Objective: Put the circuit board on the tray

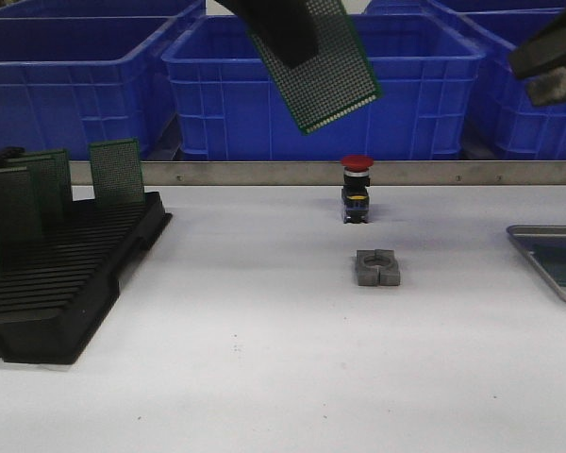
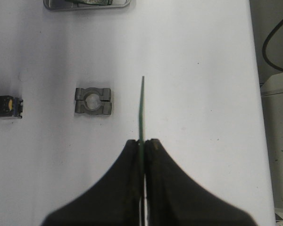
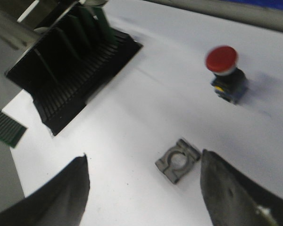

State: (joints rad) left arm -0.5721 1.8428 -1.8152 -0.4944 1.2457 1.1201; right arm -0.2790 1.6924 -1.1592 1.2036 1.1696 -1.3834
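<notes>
Circuit board: green, perforated, held tilted high above the white table, pinched between the pressed-together fingers of the left gripper. Right gripper: fingers spread, holding nothing. Tray: silver-grey, at the table's right edge, well apart from the board.

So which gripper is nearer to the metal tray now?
The right. The right gripper hangs high almost above the tray at the table's right edge; the left gripper, holding the circuit board, is up near the middle.
</notes>
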